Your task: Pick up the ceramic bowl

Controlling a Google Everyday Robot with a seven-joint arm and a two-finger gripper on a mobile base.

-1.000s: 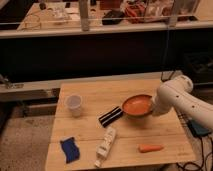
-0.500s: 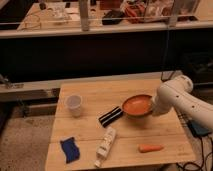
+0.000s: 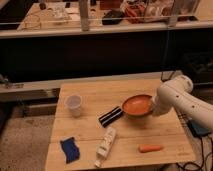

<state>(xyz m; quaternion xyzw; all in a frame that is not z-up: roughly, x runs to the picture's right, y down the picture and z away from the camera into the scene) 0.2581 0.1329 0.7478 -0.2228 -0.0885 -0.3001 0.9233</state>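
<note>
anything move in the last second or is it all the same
Nothing visibly changed. The gripper is still at the right edge of the orange bowl on the table, and the bowl sits where it was. The cup, black bar, white tube, blue cloth and carrot also stayed put.

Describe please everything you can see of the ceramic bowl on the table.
The ceramic bowl is shallow and round, orange inside, with a darker brownish rim and outside. It sits upright, right of centre on the wooden table, and looks empty. The gripper is at its right edge. A black striped bar lies close at its left.
</note>
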